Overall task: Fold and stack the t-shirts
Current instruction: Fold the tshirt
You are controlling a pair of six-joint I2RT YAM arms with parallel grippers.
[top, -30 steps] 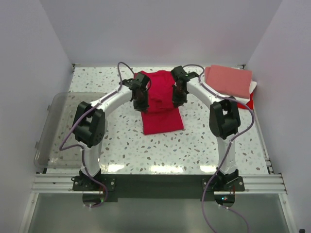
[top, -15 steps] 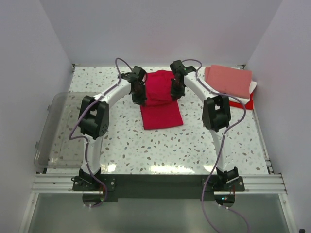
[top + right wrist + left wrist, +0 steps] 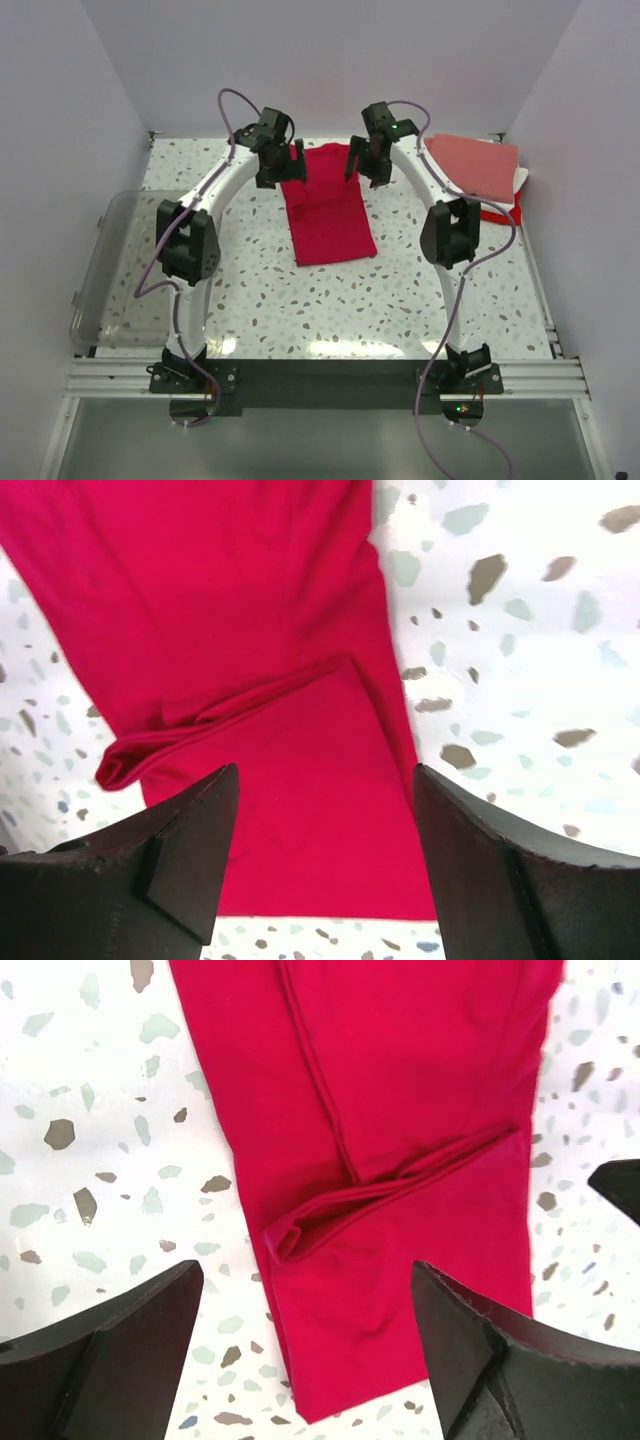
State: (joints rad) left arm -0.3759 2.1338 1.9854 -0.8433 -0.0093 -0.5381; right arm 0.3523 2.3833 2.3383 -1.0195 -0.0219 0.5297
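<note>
While seemingly awaiting another fold, lying flat as one long narrow strip at the middle of the white speckled table [image 3: 420,290]: a soft crimson-red cotton t-shirt [image 3: 326,205], one only, creasing slightly across its middle. Hovering just above it, one per side edge, likely for taking both corners together: the black two-finger left gripper [image 3: 305,1285] and right gripper [image 3: 327,780], two in all, both standing wide open, holding nothing. Sitting stacked at the far right, probably marking the destination: three folded rectangles, salmon-pink shirt [image 3: 470,165] topping white shirt [image 3: 521,180] and red shirt [image 3: 500,213]. Resting at the left edge, well apart: one clear plastic bin [image 3: 110,270].
</note>
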